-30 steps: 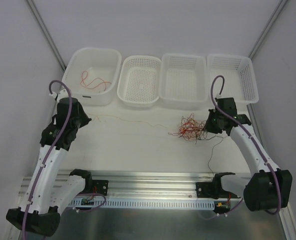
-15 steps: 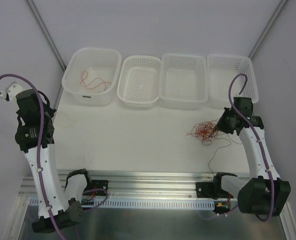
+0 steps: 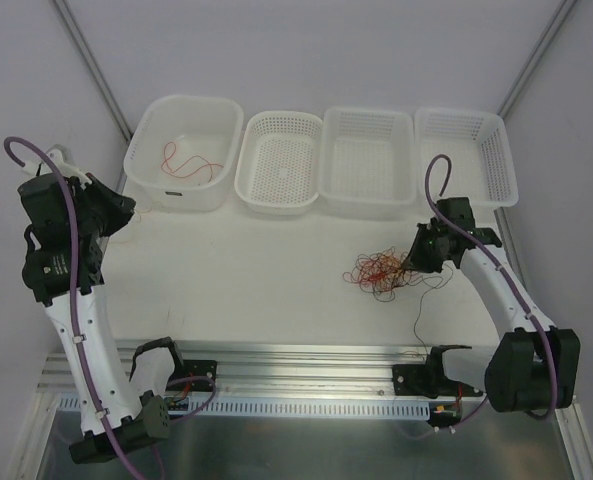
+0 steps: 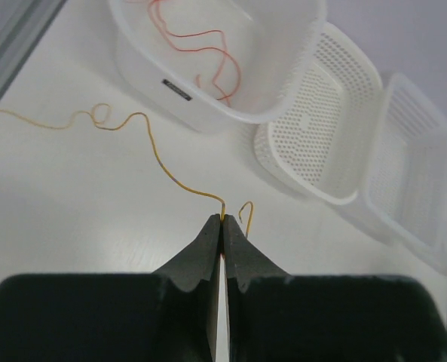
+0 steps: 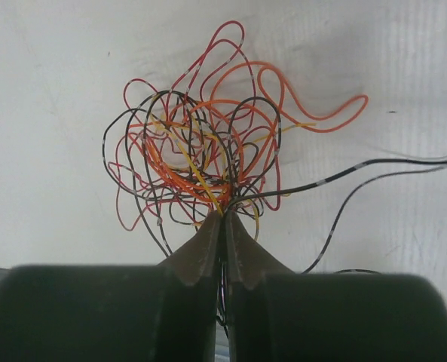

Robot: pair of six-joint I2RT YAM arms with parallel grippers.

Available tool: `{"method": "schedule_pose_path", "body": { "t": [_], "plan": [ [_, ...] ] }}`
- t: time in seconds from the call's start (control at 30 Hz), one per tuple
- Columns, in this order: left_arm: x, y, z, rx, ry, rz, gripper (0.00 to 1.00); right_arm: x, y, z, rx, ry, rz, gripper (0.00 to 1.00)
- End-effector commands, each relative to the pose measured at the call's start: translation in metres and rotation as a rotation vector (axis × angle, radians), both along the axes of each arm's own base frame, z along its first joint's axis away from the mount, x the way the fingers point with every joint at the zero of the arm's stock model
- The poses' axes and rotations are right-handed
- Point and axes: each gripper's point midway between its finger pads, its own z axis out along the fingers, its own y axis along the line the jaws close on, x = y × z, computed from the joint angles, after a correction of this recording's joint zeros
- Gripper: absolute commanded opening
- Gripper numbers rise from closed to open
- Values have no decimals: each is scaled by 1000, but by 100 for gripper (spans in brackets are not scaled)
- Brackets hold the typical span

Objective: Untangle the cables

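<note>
The cables form a tangle (image 3: 380, 270) of thin red, orange and black wires on the white table, right of centre. My right gripper (image 3: 414, 258) sits at the tangle's right side. In the right wrist view it (image 5: 225, 214) is shut on several strands at the base of the tangle (image 5: 208, 151). My left gripper (image 3: 128, 208) is raised at the far left. In the left wrist view it (image 4: 223, 219) is shut on one thin yellow wire (image 4: 151, 143), which trails away over the table to the upper left. A red cable (image 3: 188, 160) lies in the left tub (image 3: 176, 196).
Three perforated white baskets (image 3: 279, 200) (image 3: 368, 206) (image 3: 504, 160) stand in a row right of the tub along the back. A black strand (image 3: 422, 310) runs from the tangle toward the front rail (image 3: 296, 352). A frame post (image 3: 91, 60) rises behind the left arm.
The left arm swung up and out to the far left, drawing the yellow wire clear of the tangle. The right gripper dragged the tangle right, then back left.
</note>
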Motion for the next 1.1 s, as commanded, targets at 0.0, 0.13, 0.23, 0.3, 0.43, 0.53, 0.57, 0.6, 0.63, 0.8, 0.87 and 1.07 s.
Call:
{"method": "schedule_pose_path", "body": {
  "t": [0.0,0.13,0.23,0.3,0.43,0.53,0.57,0.6,0.63,0.8,0.87,1.07],
  "plan": [
    [-2,-46,45,-55,-142,-244,0,1,27,-1,36,-10,101,10],
    [-8,-77,75,-136,-206,-401,0,2,46,4,39,-34,178,30],
    [-13,-97,94,-195,-236,-511,0,1,57,12,42,-55,222,52],
    [-14,-111,100,-217,-240,-585,0,-2,64,17,41,-68,254,68],
    [-16,-136,114,-243,-255,-703,0,-4,73,31,30,-124,295,91],
    [-14,-155,129,-225,-293,-766,0,-8,80,44,32,-174,332,100],
    [-7,-158,132,-234,-292,-781,0,-9,81,50,34,-195,340,99],
    [-8,-165,142,-240,-313,-806,0,-11,84,52,37,-208,357,100],
    [-4,-165,146,-234,-323,-792,0,-13,86,54,40,-217,364,97],
    [21,-170,174,-221,-388,-788,0,-22,90,69,61,-284,385,97],
    [33,-181,178,-232,-387,-816,0,-25,89,70,65,-296,387,97],
    [69,-197,194,-227,-417,-851,0,-34,89,79,76,-336,411,97]
  ]
}}
